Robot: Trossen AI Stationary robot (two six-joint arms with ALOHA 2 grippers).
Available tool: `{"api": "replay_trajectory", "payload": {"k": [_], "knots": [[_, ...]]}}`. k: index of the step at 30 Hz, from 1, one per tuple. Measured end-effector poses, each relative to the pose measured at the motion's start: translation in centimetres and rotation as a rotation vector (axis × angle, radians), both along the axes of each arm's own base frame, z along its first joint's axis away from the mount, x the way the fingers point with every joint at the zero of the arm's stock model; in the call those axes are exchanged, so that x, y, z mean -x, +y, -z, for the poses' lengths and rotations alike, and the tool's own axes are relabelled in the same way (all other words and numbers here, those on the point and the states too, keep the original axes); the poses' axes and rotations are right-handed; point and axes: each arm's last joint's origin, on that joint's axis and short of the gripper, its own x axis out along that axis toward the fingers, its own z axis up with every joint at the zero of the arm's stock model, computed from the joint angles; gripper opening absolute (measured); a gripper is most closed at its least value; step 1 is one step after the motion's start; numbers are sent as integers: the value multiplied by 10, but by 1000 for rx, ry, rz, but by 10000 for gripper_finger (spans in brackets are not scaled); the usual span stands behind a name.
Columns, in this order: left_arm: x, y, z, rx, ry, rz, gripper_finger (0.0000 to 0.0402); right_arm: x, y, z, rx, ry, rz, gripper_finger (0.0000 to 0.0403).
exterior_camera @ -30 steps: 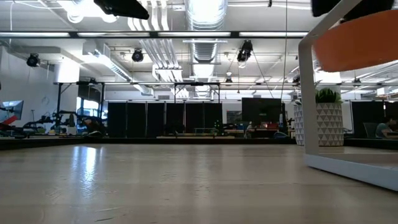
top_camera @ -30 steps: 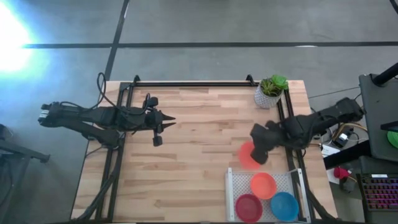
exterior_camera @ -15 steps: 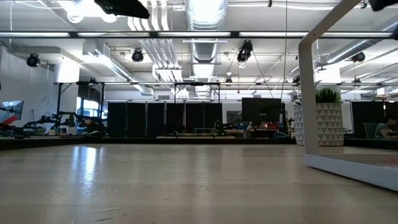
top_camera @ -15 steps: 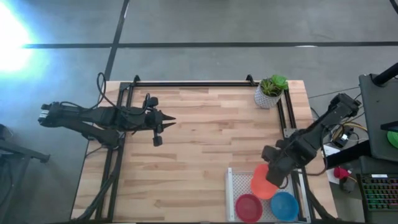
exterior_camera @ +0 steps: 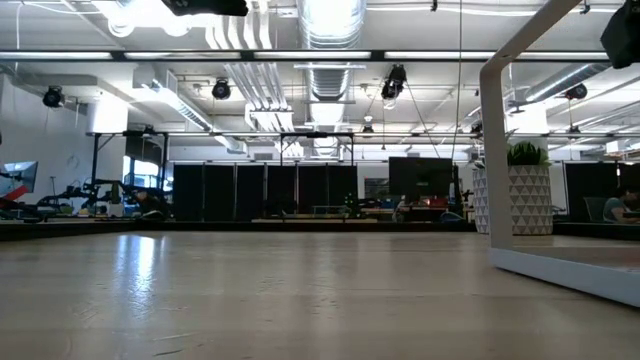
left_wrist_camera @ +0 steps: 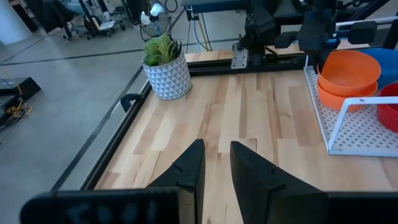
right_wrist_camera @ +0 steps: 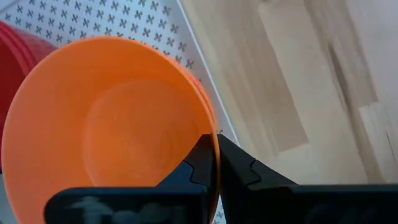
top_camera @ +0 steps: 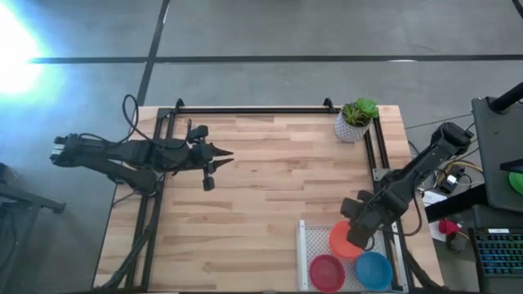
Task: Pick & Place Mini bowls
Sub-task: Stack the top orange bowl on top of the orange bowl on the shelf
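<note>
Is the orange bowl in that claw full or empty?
Empty: the right wrist view looks straight into the orange bowl, showing only bare plastic, its rim pinched by the right claw.

Count on table: two orange bowls, one red bowl, one blue bowl, one white rack, one potted plant. Two arms present.

Smooth plastic orange bowl, white perforated metal rack, matt pale wood-plank table.
</note>
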Motion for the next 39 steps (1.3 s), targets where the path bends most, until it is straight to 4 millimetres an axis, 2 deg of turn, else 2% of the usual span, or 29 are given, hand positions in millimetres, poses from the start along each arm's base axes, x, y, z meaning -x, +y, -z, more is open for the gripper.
{"api": "replay_trajectory", "payload": {"k": [10, 15, 22, 26, 33, 39], "knots": [[0, 0, 0, -27, 10, 12, 71, -3, 2, -2, -35, -21, 17, 16], [0, 0, 0, -39, 13, 15, 71, -5, 3, -3, -48, -40, 11, 49], [0, 0, 0, -1, 2, 3, 71, -5, 2, -3, -7, -59, -121, 107], [0, 0, -1, 9, -3, 0, 71, -7, 4, -10, -17, -82, -157, 123], [0, 0, -1, 9, -4, 0, 71, -13, 9, -30, 16, -182, -247, 122], [0, 0, -1, 9, -3, 0, 71, -14, 6, -27, 85, -218, -245, 103]]}}
